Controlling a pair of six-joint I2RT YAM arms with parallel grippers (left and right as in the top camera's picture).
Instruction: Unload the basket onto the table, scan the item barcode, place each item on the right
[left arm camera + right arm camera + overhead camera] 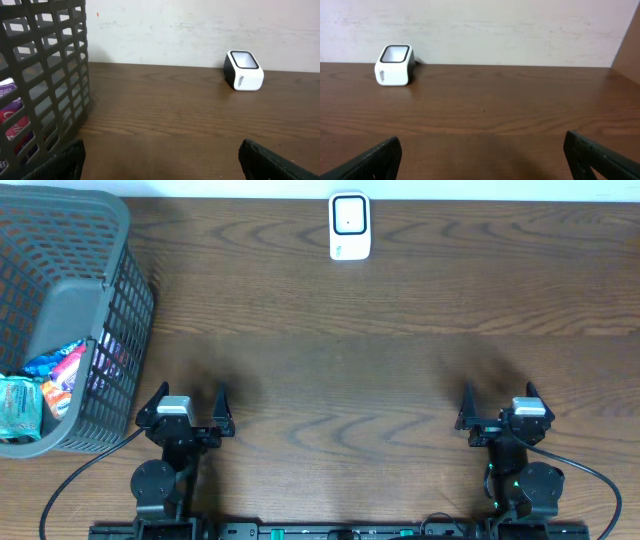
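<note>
Only the start, I'd say: snack packets (pixel 58 370) lie in the grey basket (pixel 130 290) far left, the left hand (pixel 192 392) beside it wide and empty, the scanner (pixel 349 226) at the worktop's (pixel 330 360) far edge, the right hand (pixel 499 394) wide too. Next, reach in for 1 packet.

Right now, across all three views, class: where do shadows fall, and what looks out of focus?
Overhead: soft shadows lie on the table just ahead of the left gripper and right gripper; light is even, without strong glare. Left wrist: the near fingers are dark and blurred, the scanner fairly sharp. Right wrist: likewise, its fingers blurred at the bottom corners.
</note>
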